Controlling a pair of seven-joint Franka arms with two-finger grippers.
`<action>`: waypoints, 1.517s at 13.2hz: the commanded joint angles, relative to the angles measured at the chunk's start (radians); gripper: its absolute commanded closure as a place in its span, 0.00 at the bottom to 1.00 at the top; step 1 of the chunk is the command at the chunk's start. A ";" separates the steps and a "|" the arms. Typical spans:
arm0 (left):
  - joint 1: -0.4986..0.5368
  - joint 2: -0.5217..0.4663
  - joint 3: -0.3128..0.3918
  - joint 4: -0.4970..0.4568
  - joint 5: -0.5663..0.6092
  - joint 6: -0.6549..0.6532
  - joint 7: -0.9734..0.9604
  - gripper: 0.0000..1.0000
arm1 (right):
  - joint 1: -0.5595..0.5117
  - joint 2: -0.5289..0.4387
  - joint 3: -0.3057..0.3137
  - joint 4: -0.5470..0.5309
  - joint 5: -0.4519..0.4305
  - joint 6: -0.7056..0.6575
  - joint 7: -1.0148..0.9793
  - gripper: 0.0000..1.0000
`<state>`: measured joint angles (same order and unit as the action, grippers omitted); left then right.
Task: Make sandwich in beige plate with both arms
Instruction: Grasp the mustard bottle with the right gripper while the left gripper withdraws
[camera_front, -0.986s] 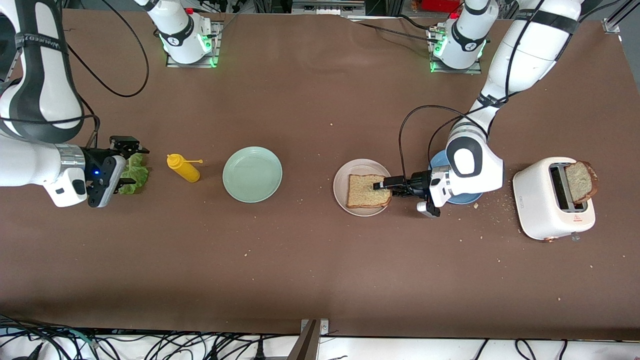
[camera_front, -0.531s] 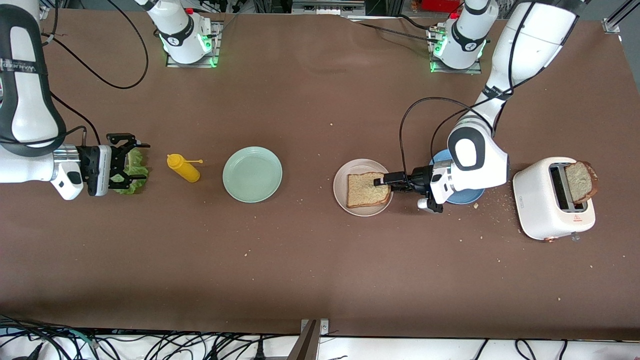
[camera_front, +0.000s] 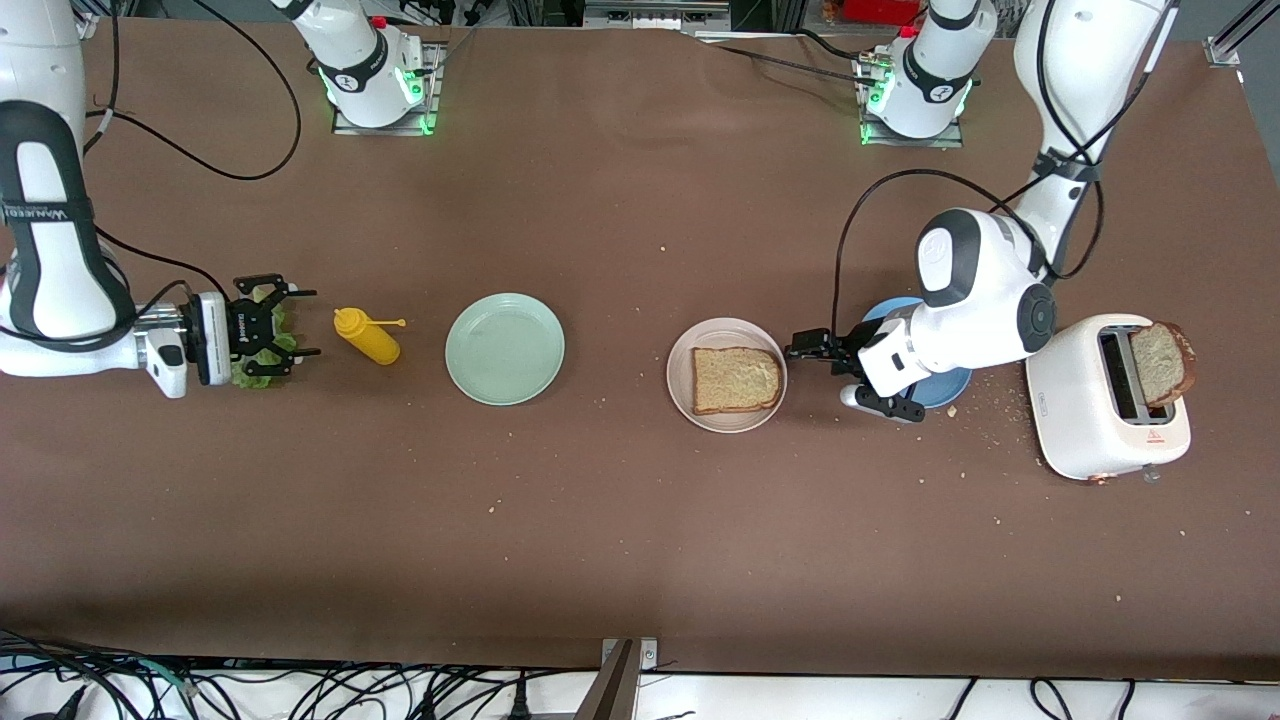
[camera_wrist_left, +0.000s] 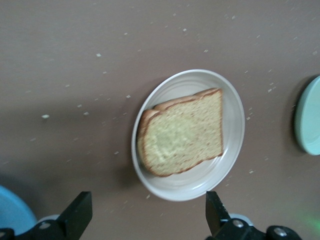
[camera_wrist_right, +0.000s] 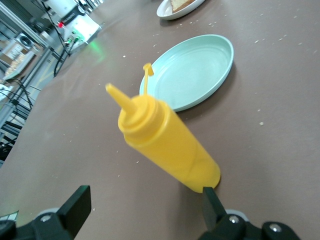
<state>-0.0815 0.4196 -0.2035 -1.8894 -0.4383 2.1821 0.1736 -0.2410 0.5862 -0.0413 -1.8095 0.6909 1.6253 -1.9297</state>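
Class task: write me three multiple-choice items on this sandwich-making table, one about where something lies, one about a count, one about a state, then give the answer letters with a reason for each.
1. Where does the flat toast slice lie?
A. on the beige plate
B. on the mint-green plate
C. on the bare table

2. How many plates are on the table?
A. two
B. three
C. four

3. How does the left pincer stand?
A. shut on toast
B. shut on a plate
C. open, holding nothing

Answers: 1 A, the slice rests inside the beige rim. 2 B, beige, mint-green and a blue plate partly under the left arm. 3 C, the left wrist view shows its fingers spread apart with nothing between them.
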 joint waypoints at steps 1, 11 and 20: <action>-0.004 -0.031 0.010 0.114 0.238 -0.210 -0.121 0.00 | -0.020 0.023 0.011 -0.007 0.048 -0.054 -0.072 0.01; 0.052 -0.132 0.042 0.520 0.438 -0.743 -0.172 0.00 | -0.017 0.144 0.035 0.025 0.156 -0.068 -0.296 0.01; 0.091 -0.353 0.041 0.265 0.506 -0.626 -0.224 0.00 | -0.015 0.205 0.080 0.082 0.174 -0.073 -0.339 0.12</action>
<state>-0.0038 0.1576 -0.1496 -1.5369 0.0496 1.5350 -0.0116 -0.2445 0.7672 0.0261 -1.7475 0.8446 1.5685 -2.2489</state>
